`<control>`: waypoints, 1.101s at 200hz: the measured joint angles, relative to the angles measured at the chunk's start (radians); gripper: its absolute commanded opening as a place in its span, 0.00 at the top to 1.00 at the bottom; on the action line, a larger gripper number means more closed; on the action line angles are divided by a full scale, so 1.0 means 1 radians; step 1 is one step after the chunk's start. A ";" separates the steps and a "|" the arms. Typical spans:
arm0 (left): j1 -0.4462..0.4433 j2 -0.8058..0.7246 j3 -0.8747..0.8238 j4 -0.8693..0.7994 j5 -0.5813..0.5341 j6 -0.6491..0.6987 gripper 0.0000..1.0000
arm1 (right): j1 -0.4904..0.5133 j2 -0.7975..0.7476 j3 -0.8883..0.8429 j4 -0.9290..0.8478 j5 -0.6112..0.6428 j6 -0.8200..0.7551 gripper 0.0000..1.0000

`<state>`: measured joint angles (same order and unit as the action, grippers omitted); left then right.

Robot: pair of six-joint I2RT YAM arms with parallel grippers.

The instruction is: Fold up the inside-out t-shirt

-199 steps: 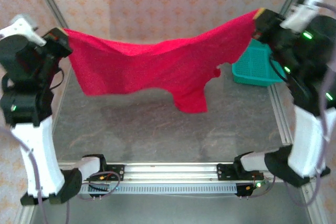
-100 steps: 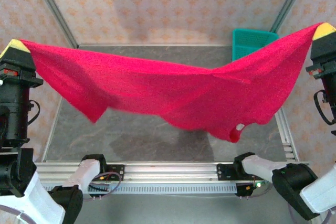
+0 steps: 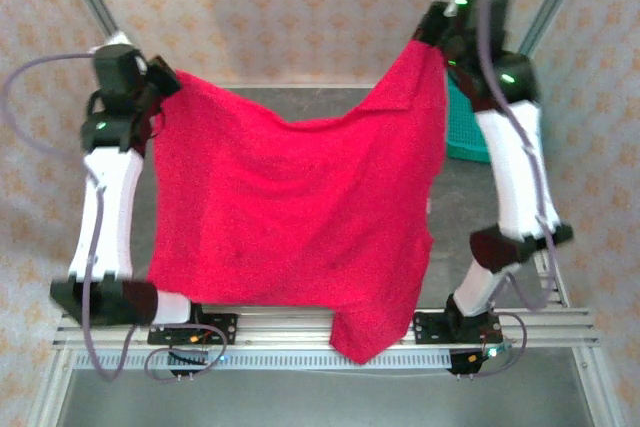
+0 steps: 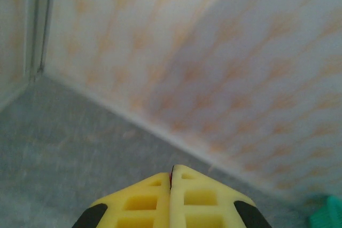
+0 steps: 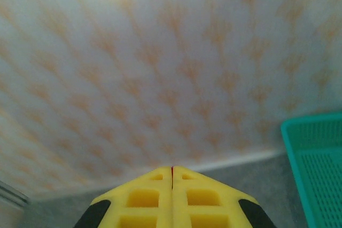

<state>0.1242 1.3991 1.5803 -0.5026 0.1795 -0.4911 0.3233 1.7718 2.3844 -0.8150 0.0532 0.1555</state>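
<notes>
We can read no text, label, brand, number or sign in these views. The inside-out t-shirt [image 3: 290, 207] shows plain red cloth with no lettering that we can make out. The far wall [image 3: 300, 17] carries a repeating orange ornament, not writing. The teal basket [image 5: 315, 174] at the far right is bare mesh.
</notes>
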 measured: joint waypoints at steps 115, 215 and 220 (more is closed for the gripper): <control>0.007 0.896 0.519 -0.077 -0.018 -0.013 0.45 | -0.130 0.929 0.353 0.158 -0.235 0.278 0.32; -0.123 0.305 -0.343 0.219 0.159 -0.166 0.49 | 0.056 0.361 -0.506 0.229 -0.492 0.340 0.41; -0.124 0.317 -0.374 0.227 0.170 -0.169 0.49 | 0.067 0.344 -0.571 0.259 -0.505 0.351 0.41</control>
<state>-0.0002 1.7164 1.2060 -0.2760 0.3496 -0.6601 0.3901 2.1155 1.8137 -0.5564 -0.4519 0.5064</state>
